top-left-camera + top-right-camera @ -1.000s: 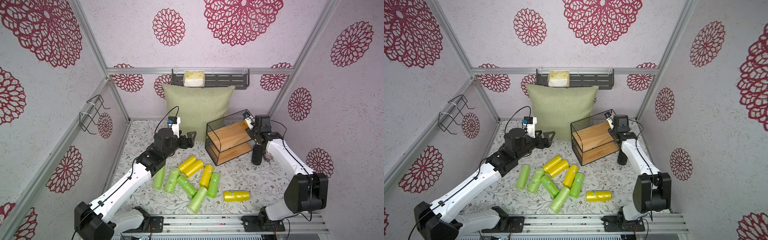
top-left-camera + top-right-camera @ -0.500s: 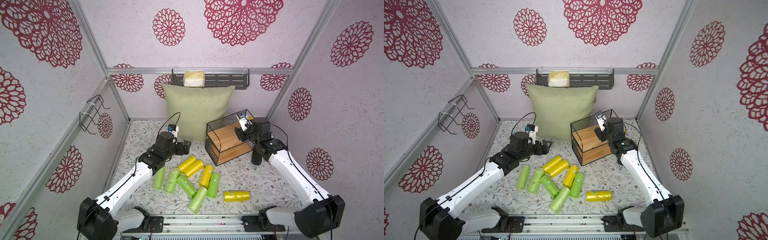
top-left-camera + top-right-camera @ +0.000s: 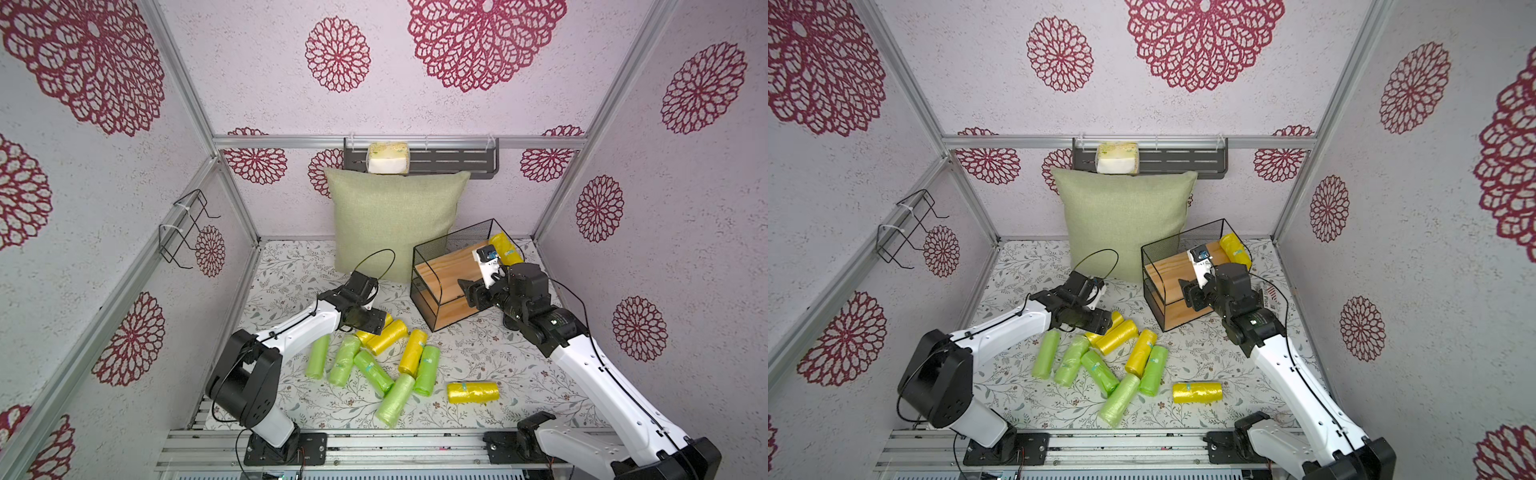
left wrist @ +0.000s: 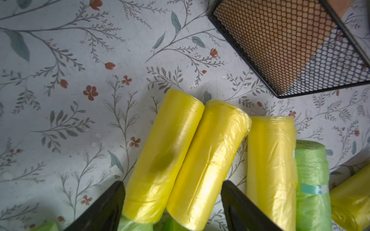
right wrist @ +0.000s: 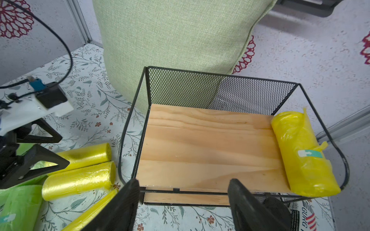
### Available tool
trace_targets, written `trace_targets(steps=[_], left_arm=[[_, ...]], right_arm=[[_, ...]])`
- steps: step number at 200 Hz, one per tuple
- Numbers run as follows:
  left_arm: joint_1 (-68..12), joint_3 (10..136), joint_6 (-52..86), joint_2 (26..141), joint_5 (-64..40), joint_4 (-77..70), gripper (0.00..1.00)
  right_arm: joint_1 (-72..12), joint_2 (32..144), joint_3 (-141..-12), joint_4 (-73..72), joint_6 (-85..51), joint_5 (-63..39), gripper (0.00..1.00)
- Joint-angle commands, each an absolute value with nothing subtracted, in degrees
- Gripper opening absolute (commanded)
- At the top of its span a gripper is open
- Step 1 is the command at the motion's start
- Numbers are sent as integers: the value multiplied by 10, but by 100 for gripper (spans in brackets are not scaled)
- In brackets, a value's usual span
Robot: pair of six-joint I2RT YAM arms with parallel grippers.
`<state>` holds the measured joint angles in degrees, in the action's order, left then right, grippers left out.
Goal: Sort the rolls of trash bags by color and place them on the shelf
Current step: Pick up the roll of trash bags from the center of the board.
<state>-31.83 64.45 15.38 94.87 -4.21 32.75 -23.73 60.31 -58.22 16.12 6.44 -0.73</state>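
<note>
Yellow roll of trash bags (image 3: 505, 247) lies on the top board of the shelf (image 3: 449, 253), at its upper-right end, right of centre in both top views; nine more rolls (image 3: 372, 372) sit scattered lower centre on the floral mat (image 3: 291, 270). Left gripper (image 4: 172, 186) has its jaws spread astride two yellow rolls (image 4: 208, 160), and right gripper (image 5: 184, 200) gapes empty before the shelf.

A printed card (image 5: 306, 217) reads partly "GURG"; a white arrow marks the teal sticker (image 5: 310, 154) on a yellow roll (image 5: 296, 132).
</note>
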Motion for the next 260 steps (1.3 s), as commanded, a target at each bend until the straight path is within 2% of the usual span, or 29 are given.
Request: trace_targets(steps=[1, 49, 110, 161, 180, 203, 260], left_arm=[[-323, 687, 121, 988, -47, 355, 75], [-324, 751, 107, 1077, -42, 380, 67], [-320, 803, 100, 1161, -23, 386, 71], [-298, 809, 135, 1160, -4, 344, 54], [-287, 802, 155, 1137, 1, 322, 44], [-269, 770, 190, 1068, 2, 267, 40], [-241, 646, 390, 842, -47, 39, 40]], right_arm=[[-238, 597, -575, 145, 48, -23, 74], [-237, 594, -556, 134, 48, -20, 74], [-237, 585, -546, 134, 43, -20, 74], [-237, 584, -544, 123, 27, -33, 74], [-238, 583, -546, 117, 15, -44, 74], [-239, 577, -546, 101, -5, -67, 74], [-319, 587, -523, -35, -112, -128, 74]])
